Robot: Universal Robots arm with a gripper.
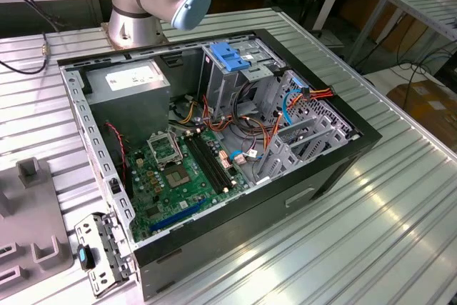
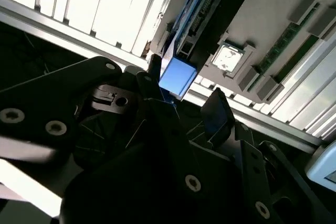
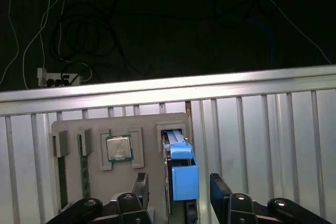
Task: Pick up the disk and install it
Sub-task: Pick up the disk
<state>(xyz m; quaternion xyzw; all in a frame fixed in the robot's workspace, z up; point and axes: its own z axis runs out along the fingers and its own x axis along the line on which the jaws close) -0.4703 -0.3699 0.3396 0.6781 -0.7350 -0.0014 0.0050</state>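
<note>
The disk (image 3: 184, 178) sits edge-on in a tray (image 3: 94, 123) slot beside a chip (image 3: 118, 148), its faces hidden; the gripper (image 3: 179, 188), spread, straddles its blue end, seemingly clear.

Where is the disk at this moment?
In the first wrist view, the disk stands on edge in a slot of the grey tray, beside the processor chip, between the fingers of the open gripper.
</note>
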